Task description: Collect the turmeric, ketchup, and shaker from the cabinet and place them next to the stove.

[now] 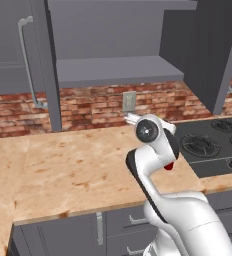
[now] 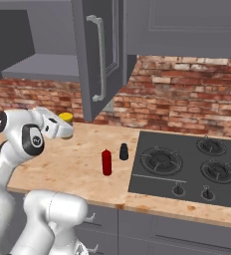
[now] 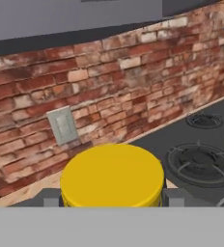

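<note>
The turmeric jar fills the lower middle of the hand view, its yellow lid between my gripper's two fingertips. My gripper is shut on it, held above the counter. In the right base view the yellow lid peeks out past the hand. The red ketchup bottle and the black shaker stand upright on the counter just left of the stove. A bit of the ketchup shows behind my arm. The cabinet shelf is bare, with both doors open.
An open cabinet door with a long handle hangs over the counter just right of my hand. The other door stands open at the left. A brick wall with a grey outlet backs the wooden counter. Drawers sit below.
</note>
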You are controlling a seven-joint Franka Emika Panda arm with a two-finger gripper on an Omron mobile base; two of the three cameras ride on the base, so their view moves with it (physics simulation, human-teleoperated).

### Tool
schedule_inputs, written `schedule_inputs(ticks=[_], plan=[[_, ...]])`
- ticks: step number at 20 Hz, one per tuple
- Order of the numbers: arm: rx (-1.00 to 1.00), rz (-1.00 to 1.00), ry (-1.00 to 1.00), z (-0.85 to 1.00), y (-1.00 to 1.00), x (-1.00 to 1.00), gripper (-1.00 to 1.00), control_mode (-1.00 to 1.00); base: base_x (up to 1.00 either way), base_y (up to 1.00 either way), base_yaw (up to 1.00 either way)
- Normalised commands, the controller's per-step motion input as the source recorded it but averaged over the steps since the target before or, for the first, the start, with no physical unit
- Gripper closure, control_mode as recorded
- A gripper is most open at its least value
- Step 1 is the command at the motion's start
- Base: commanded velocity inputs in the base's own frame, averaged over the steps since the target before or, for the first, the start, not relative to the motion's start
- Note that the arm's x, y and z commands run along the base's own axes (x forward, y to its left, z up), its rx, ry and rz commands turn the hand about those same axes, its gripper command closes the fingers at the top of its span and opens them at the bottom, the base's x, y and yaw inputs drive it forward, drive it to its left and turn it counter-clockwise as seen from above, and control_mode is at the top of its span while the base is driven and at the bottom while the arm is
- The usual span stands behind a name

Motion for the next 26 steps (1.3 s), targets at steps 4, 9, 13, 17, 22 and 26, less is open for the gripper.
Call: schedule_inputs(ticks=[4,9,13,17,22,26], plan=[[0.03,-0.02,0.00,-0.54,-0.01,0.54,1.00,-1.00,0.00,0.00,0.00],[0.00,-0.10,0.00,-0.35,0.00,0.38,1.00,-1.00,0.00,0.00,0.00],[0.00,-0.21,0.00,-0.07,0.00,0.25,1.00,-1.00,0.00,0.00,0.00],[0.00,-0.20,0.00,-0.08,0.00,0.24,1.00,-1.00,0.00,0.00,0.00],[0.02,-0.16,0.00,-0.09,-0.06,0.05,1.00,-1.00,0.00,0.00,0.00],[0.02,-0.13,0.00,-0.09,-0.16,0.00,1.00,-1.00,0.00,0.00,0.00]])
